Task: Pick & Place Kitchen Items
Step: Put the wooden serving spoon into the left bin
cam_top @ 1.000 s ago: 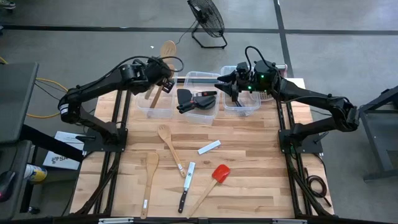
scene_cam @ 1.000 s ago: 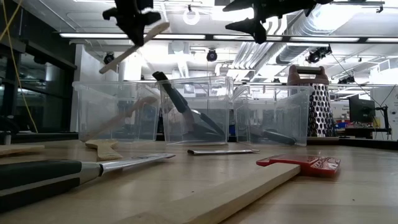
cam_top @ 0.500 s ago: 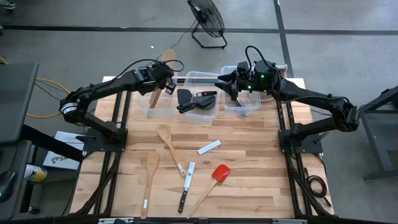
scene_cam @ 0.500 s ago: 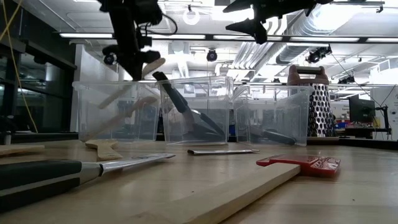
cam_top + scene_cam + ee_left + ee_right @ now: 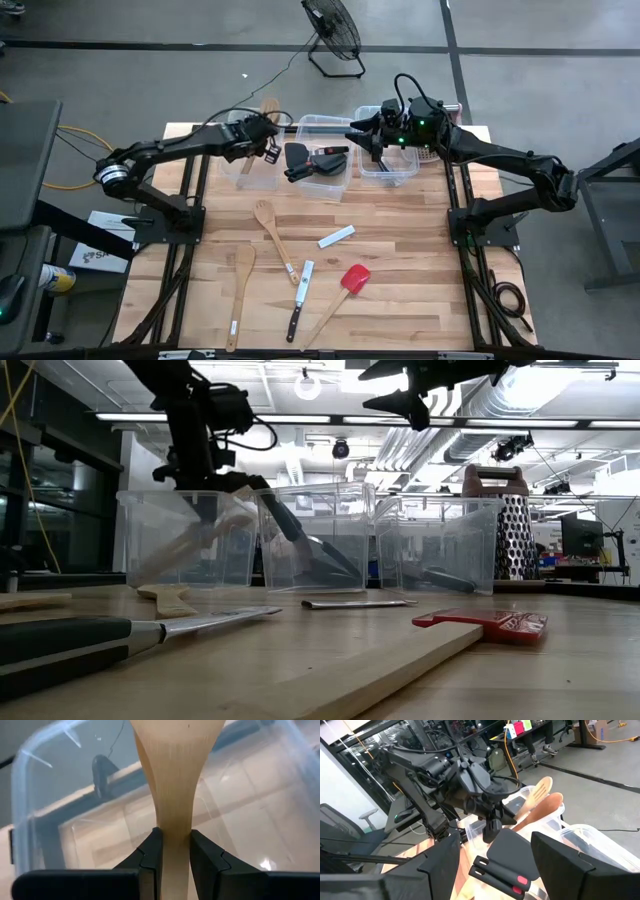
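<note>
My left gripper [image 5: 172, 851] is reached far forward and low, fingers [image 5: 151, 854] pinched tight on a pale wooden spoon handle [image 5: 173, 795]. My right gripper [image 5: 362, 137] hovers high, apparently empty, jaws spread wide.

- The left bin [image 5: 248, 160] is occupied from above by the left gripper [image 5: 262, 140], clamped on a wooden spoon [image 5: 172, 795].
- The middle bin [image 5: 320, 160] is blocked partway by black turners [image 5: 312, 160].
- The right gripper [image 5: 372, 140], jaws apart, hangs over the right bin [image 5: 392, 165].
- Bare table [image 5: 420, 260] lies right of the red spatula [image 5: 352, 280].
</note>
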Controlling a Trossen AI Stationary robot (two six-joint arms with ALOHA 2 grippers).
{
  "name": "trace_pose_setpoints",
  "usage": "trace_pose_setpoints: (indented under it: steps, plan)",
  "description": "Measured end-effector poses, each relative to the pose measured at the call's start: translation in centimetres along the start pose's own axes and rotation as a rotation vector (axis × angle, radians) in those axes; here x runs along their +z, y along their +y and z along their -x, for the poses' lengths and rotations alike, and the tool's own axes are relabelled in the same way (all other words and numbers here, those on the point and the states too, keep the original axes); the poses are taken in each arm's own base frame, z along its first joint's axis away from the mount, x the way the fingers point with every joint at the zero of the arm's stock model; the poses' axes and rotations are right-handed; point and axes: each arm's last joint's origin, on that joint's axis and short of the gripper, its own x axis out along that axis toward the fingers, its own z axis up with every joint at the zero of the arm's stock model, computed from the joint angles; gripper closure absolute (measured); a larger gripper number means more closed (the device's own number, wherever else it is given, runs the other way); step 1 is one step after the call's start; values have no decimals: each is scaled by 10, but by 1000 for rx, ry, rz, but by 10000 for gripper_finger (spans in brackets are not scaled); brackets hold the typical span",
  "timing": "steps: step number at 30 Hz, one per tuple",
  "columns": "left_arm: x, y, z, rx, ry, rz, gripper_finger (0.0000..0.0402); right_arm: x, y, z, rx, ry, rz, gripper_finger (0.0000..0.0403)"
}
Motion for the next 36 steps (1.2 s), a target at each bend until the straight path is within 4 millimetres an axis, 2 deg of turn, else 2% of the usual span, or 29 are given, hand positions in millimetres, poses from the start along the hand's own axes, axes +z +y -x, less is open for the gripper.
trace_pose_setpoints:
  steps: [13,22,29,36]
  plan:
    - [-22,0,-18,4,29,-14,336,0,0,0,1,0,8,167]
    - [-25,0,-20,9,29,-10,336,0,0,0,3,1,8,167]
    - [-26,0,-20,17,30,-21,260,0,0,0,9,4,8,167]
    - [-23,0,-17,10,42,-24,243,0,0,0,10,4,8,167]
